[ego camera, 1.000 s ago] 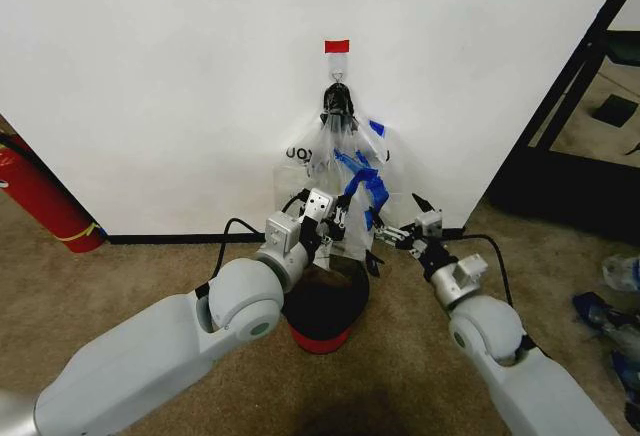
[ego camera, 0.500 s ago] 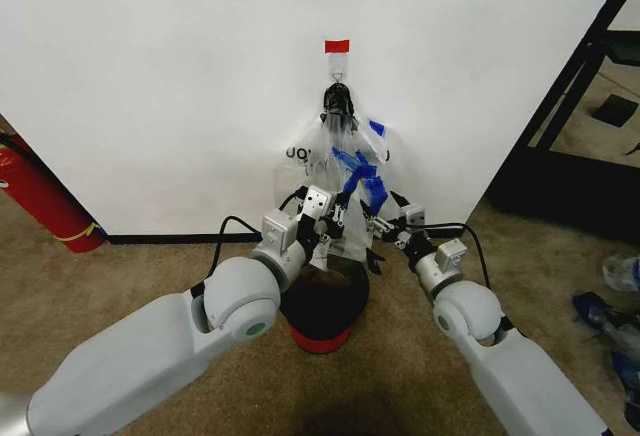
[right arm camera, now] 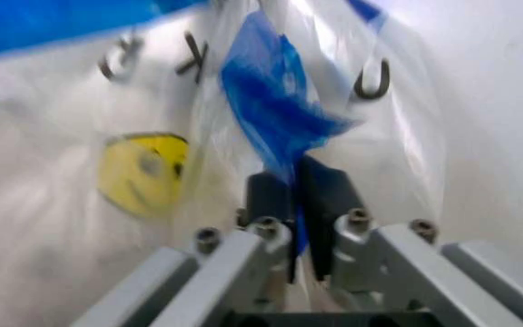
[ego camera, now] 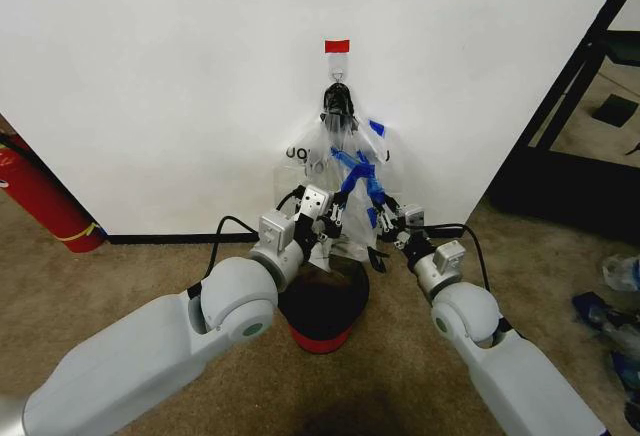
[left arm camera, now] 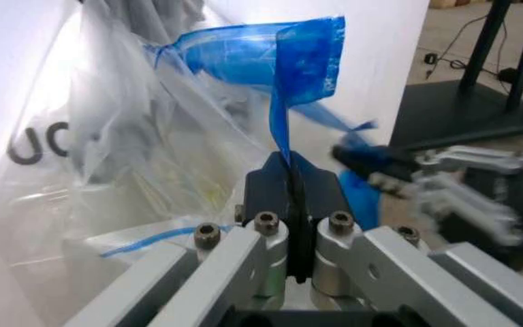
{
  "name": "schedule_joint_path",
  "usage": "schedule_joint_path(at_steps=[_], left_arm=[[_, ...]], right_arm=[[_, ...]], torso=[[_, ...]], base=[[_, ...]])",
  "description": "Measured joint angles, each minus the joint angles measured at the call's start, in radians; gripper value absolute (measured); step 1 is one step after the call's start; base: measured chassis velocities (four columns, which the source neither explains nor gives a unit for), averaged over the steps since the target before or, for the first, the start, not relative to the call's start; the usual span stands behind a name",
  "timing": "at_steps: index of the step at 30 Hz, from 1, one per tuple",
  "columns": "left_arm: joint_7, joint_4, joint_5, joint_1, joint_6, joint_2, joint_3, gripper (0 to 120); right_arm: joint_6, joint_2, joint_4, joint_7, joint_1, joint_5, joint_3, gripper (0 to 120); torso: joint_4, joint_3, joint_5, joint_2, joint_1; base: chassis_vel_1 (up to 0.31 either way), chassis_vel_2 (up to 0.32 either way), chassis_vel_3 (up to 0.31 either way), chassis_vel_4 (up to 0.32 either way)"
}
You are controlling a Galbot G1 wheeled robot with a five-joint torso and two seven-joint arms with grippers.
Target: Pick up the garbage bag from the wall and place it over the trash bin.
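The garbage bag (ego camera: 345, 191) hangs against the far wall (ego camera: 180, 86), low under a hook and a small red tape strip (ego camera: 337, 46), with matching bags bunched under a black knot (ego camera: 339, 104) just above it. Directly below and slightly nearer stands the trash bin (ego camera: 322, 306), its open mouth under the bag's hanging bottom, so the bag seems placed to be drawn straight down over the rim. The left gripper (left arm camera: 291, 187) is at the bag's left side with its fingers pressed together on a strip of the blue handle trim (left arm camera: 284, 82), which rises out of the pinch. The right gripper (right arm camera: 293, 187) is at the bag's right side, its fingers closed to a narrow slit with blue trim caught between them; the yellow smiley print (right arm camera: 141, 170) and black lettering sit just beyond. Each gripper holding a separate handle reads as a way to spread the bag's mouth apart. To the far left a red fire extinguisher (ego camera: 40, 196) leans by the baseboard, well apart from the work.
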Motion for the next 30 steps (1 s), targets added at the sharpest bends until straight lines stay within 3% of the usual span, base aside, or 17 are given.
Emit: schedule_joint_path(at_steps=[9, 15, 30], left_arm=[[0.001, -0.02, 0.003, 0.034, -0.004, 0.015, -0.048, 0], [0.013, -0.1, 0.021, 0.162, -0.018, 0.064, -0.149, 0], [0.042, -0.18, 0.108, 0.45, -0.049, 0.076, -0.293, 0]], right_arm=[[0.011, -0.021, 0.07, -0.001, -0.078, -0.004, 0.042, 0], [0.049, -0.05, 0.153, -0.026, -0.257, -0.012, 0.138, 0], [0.098, -0.054, 0.213, -0.044, -0.411, -0.051, 0.222, 0]], torso=[[-0.0002, 0.0, 0.0, 0.0, 0.0], [-0.0001, 0.0, 0.0001, 0.0, 0.0], [-0.0001, 0.0, 0.0, 0.0, 0.0]], base=[[0.0, 0.0, 0.0, 0.0], [0.0, 0.0, 0.0, 0.0], [0.0, 0.0, 0.0, 0.0]])
